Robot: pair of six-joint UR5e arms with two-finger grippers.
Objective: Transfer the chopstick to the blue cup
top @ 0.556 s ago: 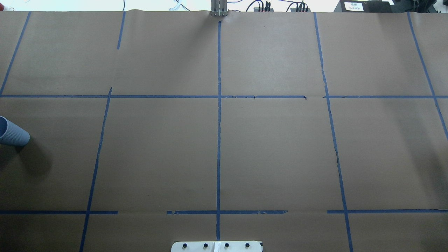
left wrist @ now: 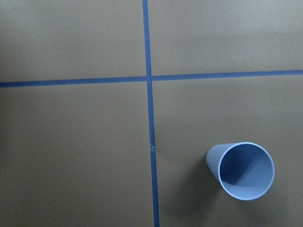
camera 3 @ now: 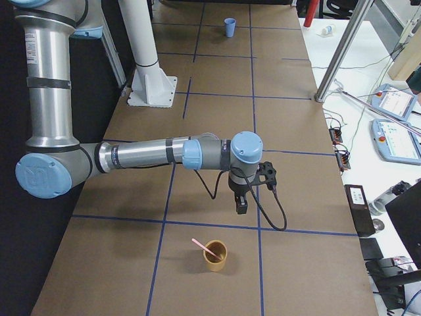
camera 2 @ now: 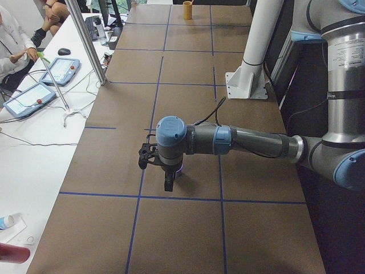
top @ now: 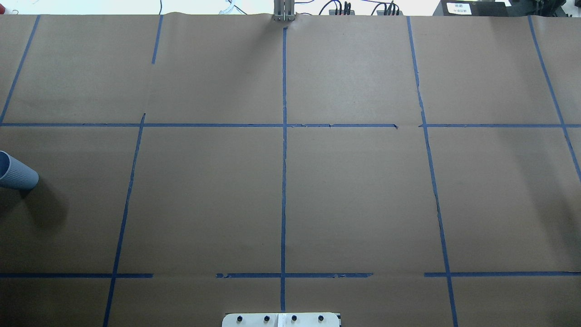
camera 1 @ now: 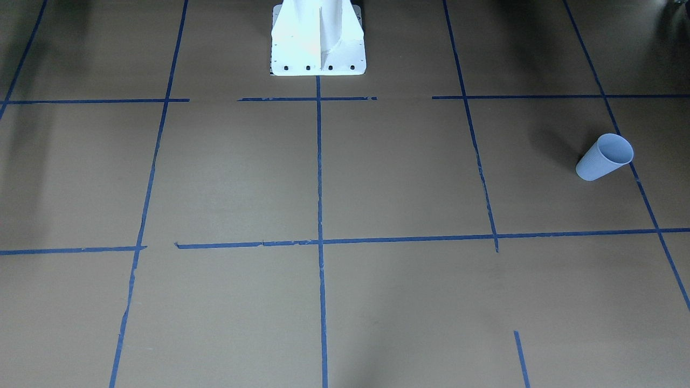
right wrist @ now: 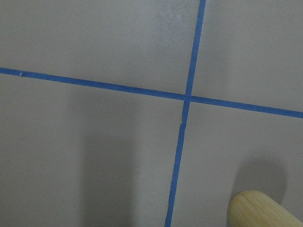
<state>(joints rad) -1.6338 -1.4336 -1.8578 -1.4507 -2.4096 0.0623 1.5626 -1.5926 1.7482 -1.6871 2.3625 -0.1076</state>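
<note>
The blue cup [camera 1: 604, 157] stands upright on the brown table at the robot's far left [top: 16, 171]; the left wrist view looks down into it [left wrist: 241, 170]. One pale pink chopstick [camera 3: 205, 247] leans in a tan wooden cup [camera 3: 214, 255] at the table's right end, whose lower side shows in the right wrist view [right wrist: 258, 210]. My left gripper [camera 2: 168, 184] hangs over the blue cup's area. My right gripper [camera 3: 241, 208] points down a little short of the tan cup. Both show only in the side views, so I cannot tell whether they are open or shut.
The white robot pedestal [camera 1: 318, 43] stands at the table's robot-side edge. Blue tape lines grid the table. Metal posts [camera 2: 85, 40], tablets [camera 2: 28, 97] and cables are on the white bench beside the table, with a seated operator [camera 2: 11, 40].
</note>
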